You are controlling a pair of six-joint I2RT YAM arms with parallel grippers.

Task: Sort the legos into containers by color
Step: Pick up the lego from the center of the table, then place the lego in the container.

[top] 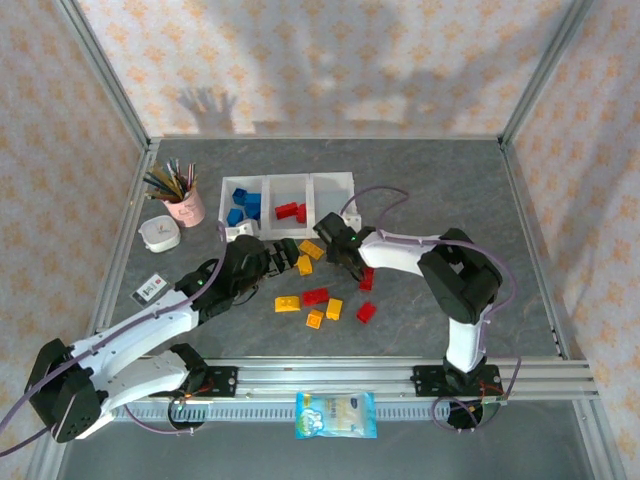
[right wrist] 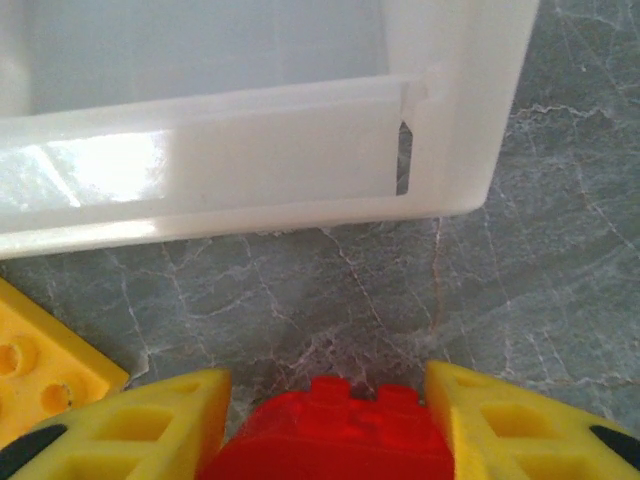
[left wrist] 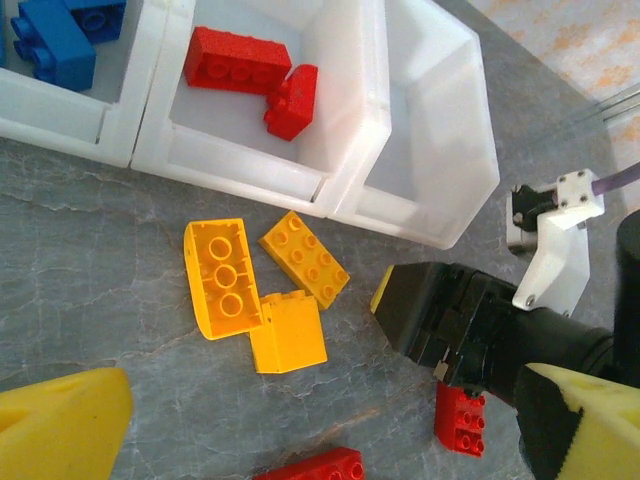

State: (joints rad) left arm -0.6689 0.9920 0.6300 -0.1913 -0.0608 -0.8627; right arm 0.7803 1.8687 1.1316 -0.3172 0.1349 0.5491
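- The red brick [right wrist: 325, 445] sits between the yellow fingers of the right gripper [right wrist: 326, 400], just short of the front wall of the bins [right wrist: 300, 150] at 12 o'clock. The pads look pressed to both its sides with no gap showing, so count it as gripped but unproven.
- Test the hold with a small straight lift before you travel. The wall is close ahead, so rise above its rim first.
- Take it to the middle bin [left wrist: 250, 178], where two reds already lie. From above that is about 10 o'clock from the right gripper. The wall dead ahead belongs to the end bin [left wrist: 470, 130], which looks empty, so don't drop there.
- A yellow brick [right wrist: 45, 365] lies at 8 o'clock, near the left-hand finger. Lift clear so you don't drag it.
- Your left gripper [left wrist: 325, 420] stands wide apart and holds nothing, near the loose yellow bricks [left wrist: 265, 290]. Park it while the right arm crosses.
- The red brick's lower half is cut off at the frame's bottom edge, so you cannot tell whether it rests on the table [right wrist: 520, 290]. From above, the gripper's black body covers it.
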